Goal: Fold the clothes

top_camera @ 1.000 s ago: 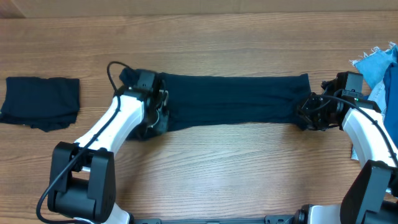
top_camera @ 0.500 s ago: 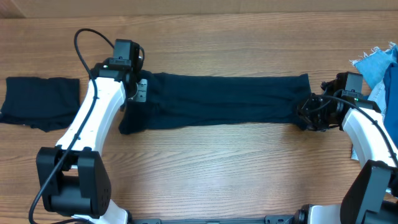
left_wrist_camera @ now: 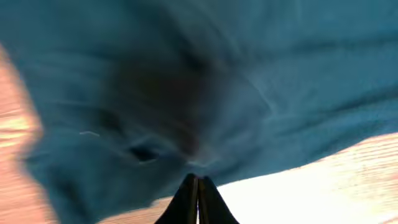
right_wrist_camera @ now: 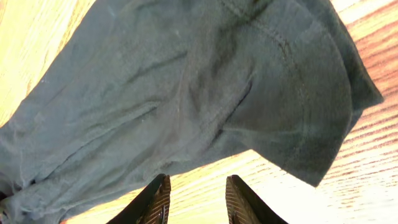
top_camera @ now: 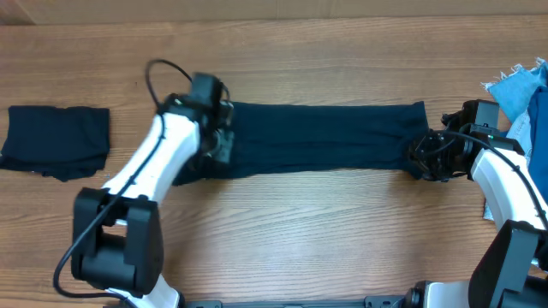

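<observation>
Judging progress as early: one folded navy piece near the table's left edge, long navy garment spread unfolded across the middle, denim untouched at right edge. Left gripper closed at garment's left end, hold on cloth unclear; right gripper parted, empty, over right end.

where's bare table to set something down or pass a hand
Widest bare wood: in front of the long navy garment, between the left arm and right arm. A clear strip runs along the far edge behind that garment. Narrow gap between the folded navy piece and the left arm. Crowded: right end, where arm, garment end and denim bunch together.
</observation>
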Action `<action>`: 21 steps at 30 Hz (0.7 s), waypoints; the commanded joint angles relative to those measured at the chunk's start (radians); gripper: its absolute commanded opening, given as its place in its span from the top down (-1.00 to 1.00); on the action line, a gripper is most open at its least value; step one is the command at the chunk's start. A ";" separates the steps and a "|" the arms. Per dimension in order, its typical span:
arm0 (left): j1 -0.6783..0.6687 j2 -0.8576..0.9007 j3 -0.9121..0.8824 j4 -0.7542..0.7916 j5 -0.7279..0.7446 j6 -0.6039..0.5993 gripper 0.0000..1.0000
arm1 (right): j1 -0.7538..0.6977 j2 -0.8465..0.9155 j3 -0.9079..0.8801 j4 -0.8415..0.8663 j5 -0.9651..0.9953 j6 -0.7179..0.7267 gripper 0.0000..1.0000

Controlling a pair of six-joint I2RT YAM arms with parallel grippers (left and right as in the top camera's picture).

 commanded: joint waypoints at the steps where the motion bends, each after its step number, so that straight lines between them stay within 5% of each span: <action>1: -0.007 0.008 -0.113 0.087 0.011 -0.002 0.92 | 0.003 0.000 -0.005 0.005 -0.008 -0.003 0.33; 10: -0.005 0.007 -0.152 0.447 -0.053 -0.023 0.92 | 0.003 0.000 -0.005 0.001 -0.008 -0.009 0.34; 17: 0.015 0.007 0.075 0.397 -0.192 -0.008 0.85 | 0.003 0.000 -0.005 0.000 -0.009 -0.030 0.34; 21: 0.025 0.008 0.128 0.163 0.001 -0.008 0.74 | 0.003 0.000 -0.005 -0.008 -0.008 -0.030 0.34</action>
